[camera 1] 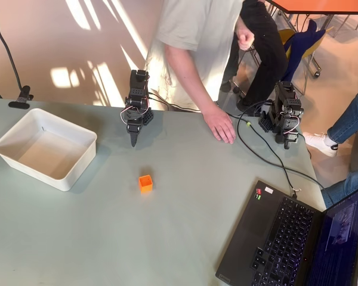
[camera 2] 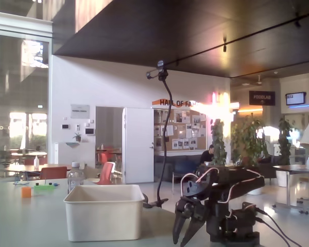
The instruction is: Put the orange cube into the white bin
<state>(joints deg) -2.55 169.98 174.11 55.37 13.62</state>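
The orange cube (camera 1: 145,183) sits on the grey-green table, out in the open near the middle. The white bin (camera 1: 45,150) stands at the left with nothing inside, and it shows side-on in the fixed view (camera 2: 104,211). My black gripper (camera 1: 133,140) hangs folded at the table's far edge with its tip pointing down at the surface. It is a short way behind the cube and to the right of the bin. Its fingers (camera 2: 177,231) come together to a point and hold nothing.
A person stands behind the table with a hand (camera 1: 221,125) flat on it, right of my arm. An open laptop (camera 1: 286,238) fills the front right corner, with cables (camera 1: 268,152) running to it. A camera stand (camera 2: 164,134) rises behind the bin.
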